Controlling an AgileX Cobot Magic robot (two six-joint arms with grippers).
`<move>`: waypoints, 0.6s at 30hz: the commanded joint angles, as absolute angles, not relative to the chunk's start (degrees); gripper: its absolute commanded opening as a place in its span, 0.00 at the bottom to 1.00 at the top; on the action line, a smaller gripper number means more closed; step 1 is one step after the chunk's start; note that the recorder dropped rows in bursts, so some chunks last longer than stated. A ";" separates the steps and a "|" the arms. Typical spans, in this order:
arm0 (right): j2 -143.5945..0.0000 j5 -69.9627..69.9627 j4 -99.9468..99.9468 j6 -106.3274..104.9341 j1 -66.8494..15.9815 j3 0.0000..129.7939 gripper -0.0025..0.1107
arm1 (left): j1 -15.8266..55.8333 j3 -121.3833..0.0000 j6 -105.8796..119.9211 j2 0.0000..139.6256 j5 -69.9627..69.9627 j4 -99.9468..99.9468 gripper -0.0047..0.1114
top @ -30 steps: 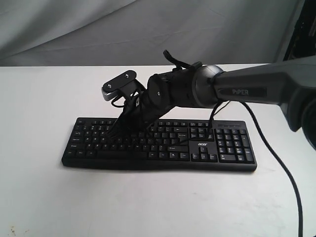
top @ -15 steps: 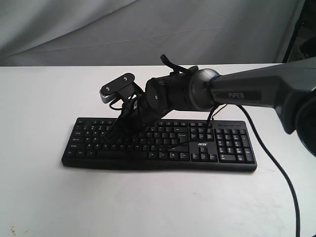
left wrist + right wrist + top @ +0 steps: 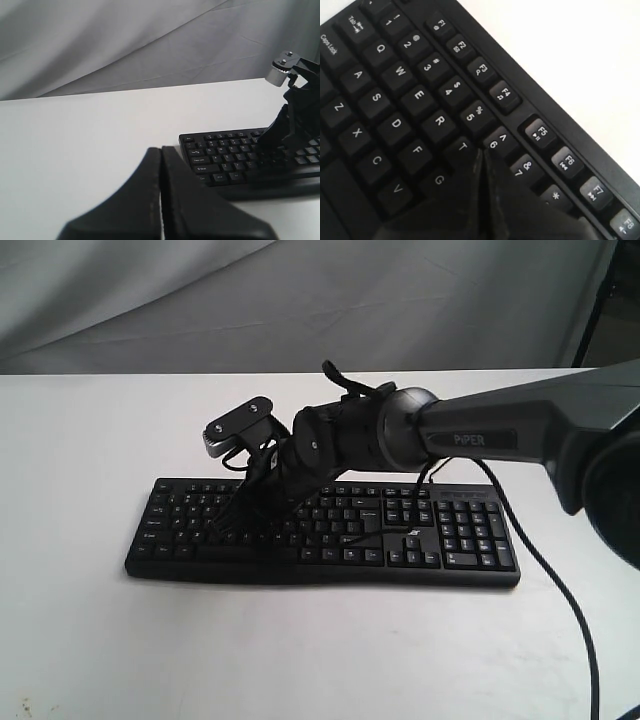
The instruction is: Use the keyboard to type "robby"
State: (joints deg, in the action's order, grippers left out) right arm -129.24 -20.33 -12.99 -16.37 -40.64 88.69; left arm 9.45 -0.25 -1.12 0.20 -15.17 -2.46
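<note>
The black keyboard [image 3: 330,540] lies across the middle of the white table, with its number pad at the right. My right gripper [image 3: 222,524] reaches across to the keyboard's left half and is shut, its fingertips down among the letter keys. In the right wrist view the shut tips [image 3: 481,153] sit at the edge of the T key, beside the 6 key, on the keyboard [image 3: 418,95]. My left gripper [image 3: 161,151] is shut and empty, hovering over bare table off the Ctrl/Shift end of the keyboard [image 3: 225,156]. The left gripper is out of the exterior view.
A black cable [image 3: 548,575] trails over the table to the right of the keyboard. The right arm's wrist and camera [image 3: 238,427] hang above the function row. A grey cloth [image 3: 300,300] backs the white table [image 3: 90,640].
The right gripper has dropped lower and slightly left, bringing its shut tips down onto the letter keys. The keyboard has not moved.
</note>
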 commanded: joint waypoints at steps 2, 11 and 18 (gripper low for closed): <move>-125.73 -22.00 -10.42 -16.23 -40.61 88.82 0.02 | 9.82 0.00 -1.28 0.00 -14.76 -2.74 0.04; -102.55 -19.51 -9.60 -14.98 -38.55 69.09 0.02 | 9.82 0.00 -1.28 0.00 -14.76 -2.74 0.04; -69.75 -10.39 -9.38 -13.25 -38.43 40.77 0.02 | 9.82 0.00 -1.28 0.00 -14.76 -2.74 0.04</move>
State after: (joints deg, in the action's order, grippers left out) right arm -79.98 -14.38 -10.19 -13.83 -38.67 49.58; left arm 9.45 -0.25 -1.12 0.20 -15.17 -2.46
